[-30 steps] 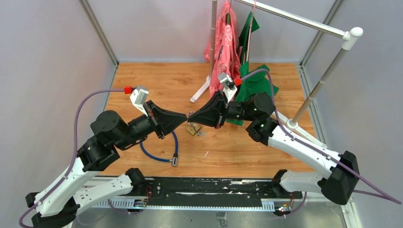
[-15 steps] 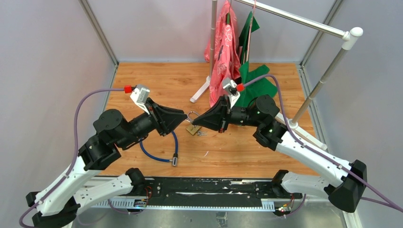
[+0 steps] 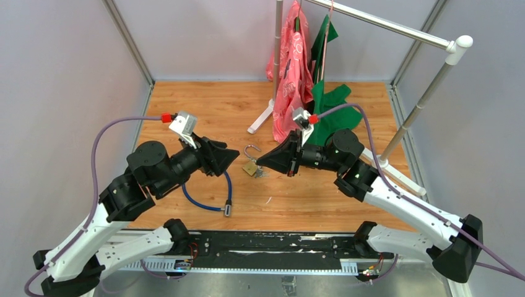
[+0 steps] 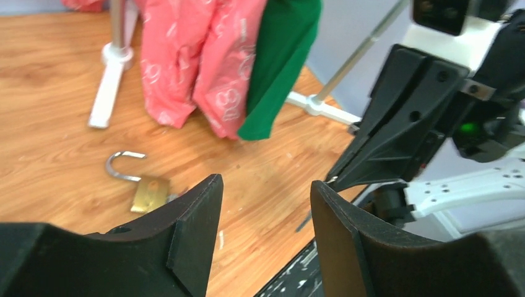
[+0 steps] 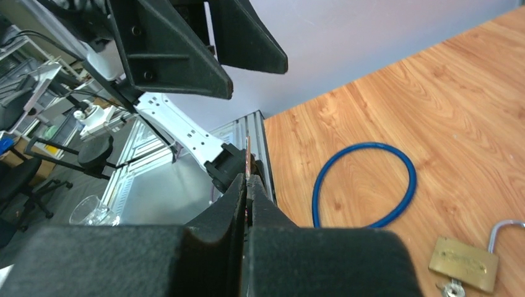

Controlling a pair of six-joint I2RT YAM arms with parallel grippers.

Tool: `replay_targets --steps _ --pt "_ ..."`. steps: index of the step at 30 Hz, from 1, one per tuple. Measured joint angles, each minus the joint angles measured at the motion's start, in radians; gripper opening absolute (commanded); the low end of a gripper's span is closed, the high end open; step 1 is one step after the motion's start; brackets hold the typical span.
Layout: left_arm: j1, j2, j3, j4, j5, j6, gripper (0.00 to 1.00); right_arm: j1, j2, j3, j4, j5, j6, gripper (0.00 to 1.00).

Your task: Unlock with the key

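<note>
The padlock [image 3: 250, 167] is lying flat on the wooden counter [image 3: 198, 105], its shackle swung open and pointing away from the arms. Small keys [image 3: 262, 174] are resting against its body, on the side nearer the arms.

The left gripper [image 3: 234, 154] is hovering above the counter just left of the padlock, its fingers spread apart and holding nothing. The right gripper [image 3: 260, 162] is hanging just right of the padlock, its fingers pressed together. In the right wrist view a thin sliver is sticking out between its tips [image 5: 247, 179]; what it is cannot be told.

A blue cable [image 3: 204, 201] is looping on the boards left of the padlock and nearer the arms. Beyond the padlock a metal rack [image 3: 384, 25] is standing, with a pink garment [image 3: 294, 68] hanging from it and a green one [image 3: 331, 111] trailing onto the wood to the padlock's right.

Pale grey walls [image 3: 62, 74] are enclosing the counter on three sides. A black rail [image 3: 272, 241] is running along the edge nearest the arms.
</note>
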Motion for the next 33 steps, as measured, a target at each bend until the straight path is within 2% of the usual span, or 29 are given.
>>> replay_targets --steps 8,16,25,33 --pt "0.001 0.075 0.003 -0.249 -0.153 0.002 0.60 0.000 -0.096 -0.066 -0.154 0.113 -0.035 0.00" --pt "0.002 0.138 -0.178 -0.378 -0.221 -0.076 0.61 0.000 -0.201 -0.143 -0.294 0.219 -0.057 0.00" --pt "0.003 0.278 -0.280 -0.428 -0.285 -0.236 0.61 0.000 -0.265 -0.200 -0.394 0.292 -0.058 0.00" --pt "0.003 0.357 -0.385 -0.385 -0.261 -0.344 0.61 0.000 -0.288 -0.201 -0.427 0.316 -0.063 0.00"
